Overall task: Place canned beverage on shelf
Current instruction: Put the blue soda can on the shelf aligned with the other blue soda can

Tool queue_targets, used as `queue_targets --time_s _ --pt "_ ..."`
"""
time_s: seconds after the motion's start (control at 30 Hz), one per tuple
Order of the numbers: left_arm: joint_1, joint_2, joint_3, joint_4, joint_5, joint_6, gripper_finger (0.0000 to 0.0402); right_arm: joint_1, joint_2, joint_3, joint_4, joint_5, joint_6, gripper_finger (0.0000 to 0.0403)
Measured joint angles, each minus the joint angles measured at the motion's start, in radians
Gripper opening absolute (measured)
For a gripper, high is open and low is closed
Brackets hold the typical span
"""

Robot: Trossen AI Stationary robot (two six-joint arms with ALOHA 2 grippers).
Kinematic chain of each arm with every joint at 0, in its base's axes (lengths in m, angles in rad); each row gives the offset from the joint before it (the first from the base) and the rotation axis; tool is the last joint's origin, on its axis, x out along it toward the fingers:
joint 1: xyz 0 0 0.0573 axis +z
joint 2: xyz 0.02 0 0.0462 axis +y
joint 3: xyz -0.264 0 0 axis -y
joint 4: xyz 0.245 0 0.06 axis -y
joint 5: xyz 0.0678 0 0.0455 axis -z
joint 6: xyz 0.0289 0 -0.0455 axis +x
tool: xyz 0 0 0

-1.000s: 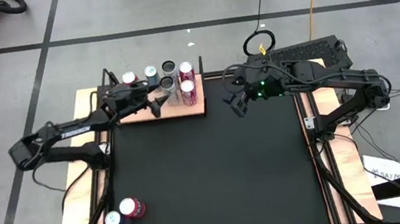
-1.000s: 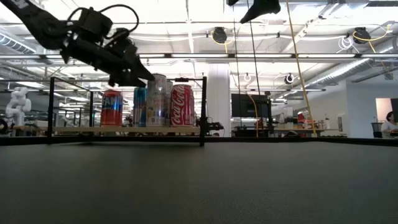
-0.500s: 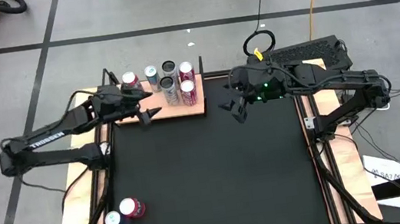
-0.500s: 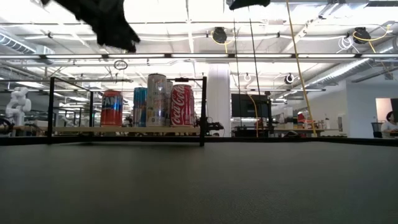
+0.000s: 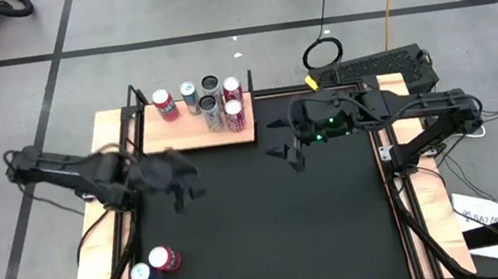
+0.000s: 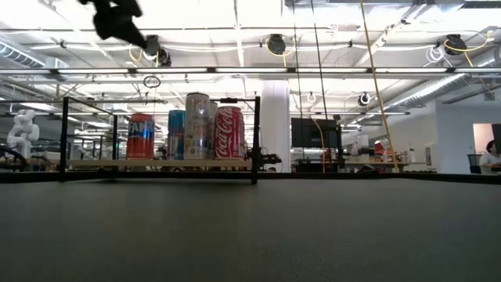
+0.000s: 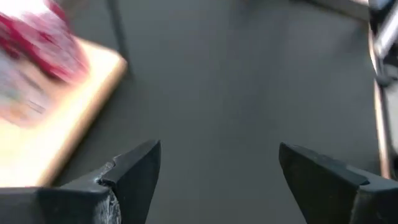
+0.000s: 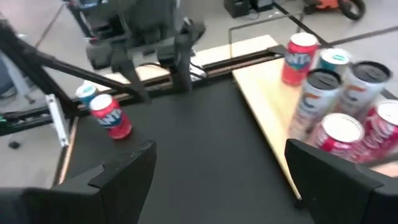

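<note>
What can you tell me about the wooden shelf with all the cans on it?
The shelf is a flat board of light wood with thin black posts at its corners. It lies at the far edge of the black table mat, toward the left side. Six cans stand upright on it: a red one alone at its left, the rest bunched at its right end. Neither tool touches it.

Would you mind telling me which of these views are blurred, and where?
Left wrist view: the red can and the shelf are smeared by motion. High view: the left gripper is blurred, the cans crisp. Right wrist view: mild softness on the nearest can.
</note>
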Motion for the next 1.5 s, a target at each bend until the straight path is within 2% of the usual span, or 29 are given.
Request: queue_targets --time_s 0.23,0.47,0.7,0.8,0.9,1.03,1.17,1.3,1.5 --pt "-0.257 0.128 0.003 -0.039 0.025 -0.309 0.0325 0.062 0.005 0.000 0.005 0.006 0.008 0.0345" --pt "-0.390 0.225 0.128 -0.254 0.076 -0.610 0.0325 0.095 0.012 0.000 0.006 0.008 0.024 0.0345" --pt "-0.446 0.266 0.232 -0.423 0.318 -0.867 0.0325 0.117 0.058 -0.024 0.026 0.008 0.053 0.0345" --pt "-0.493 0.266 0.269 -0.450 0.368 -0.954 0.0325 0.136 0.083 -0.038 0.026 0.007 0.063 0.0345" --pt "-0.571 0.266 0.286 -0.472 0.383 -1.023 0.0325 0.161 0.101 -0.039 0.030 0.014 0.064 0.0345" --pt "-0.696 0.272 0.274 -0.487 0.397 -1.134 0.0325 0.200 0.101 -0.039 0.071 0.083 0.062 0.0345" --pt "-0.795 0.293 0.267 -0.489 0.394 -1.257 0.0325 0.215 0.101 -0.039 0.109 0.085 0.053 0.0345" --pt "-0.845 0.321 0.267 -0.509 0.342 -1.357 0.0325 0.221 0.102 -0.039 0.129 0.082 0.053 0.0345" --pt "-0.858 0.365 0.266 -0.552 0.331 -1.497 0.0325 0.221 0.105 -0.039 0.164 0.082 0.056 0.0345"
